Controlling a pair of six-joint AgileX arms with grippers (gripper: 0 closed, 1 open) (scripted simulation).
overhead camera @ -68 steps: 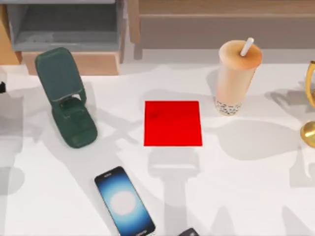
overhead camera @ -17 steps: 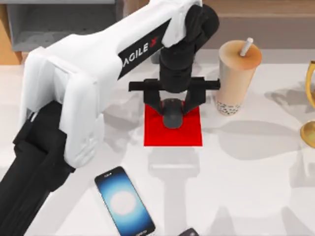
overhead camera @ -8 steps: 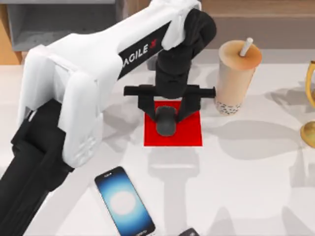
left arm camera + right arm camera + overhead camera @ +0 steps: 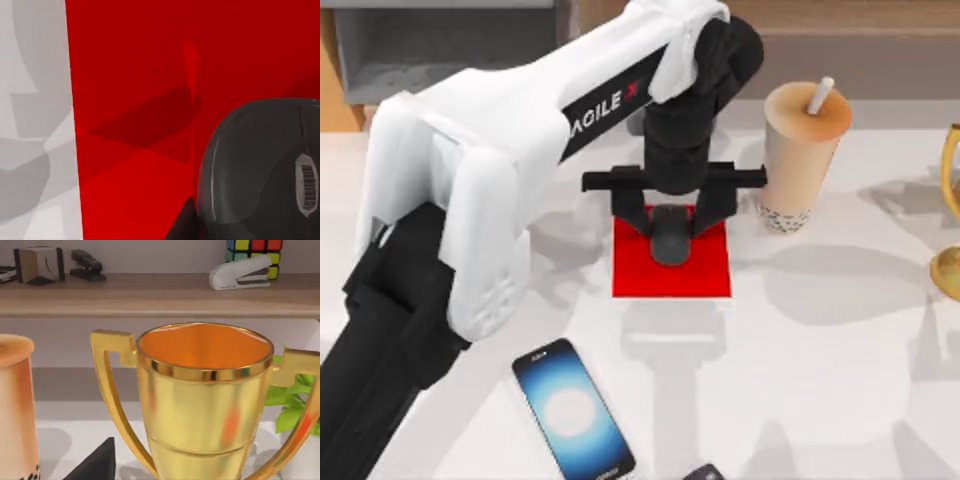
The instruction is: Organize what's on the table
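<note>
While the left arm reaches across the table (image 4: 840, 380) from the top view's left, a phone (image 4: 573, 410) lies near the front edge. At centre, the left gripper (image 4: 670, 222) hangs over a red mat (image 4: 705, 272), its 2 fingers closed on either side of a dark mouse (image 4: 669, 238) held just above the mat, gripping it. Right of the mat stands a bubble tea cup (image 4: 798, 160). At the right edge stands a gold trophy (image 4: 202, 400), seen close by the right wrist camera; whether the right gripper is open cannot be told.
</note>
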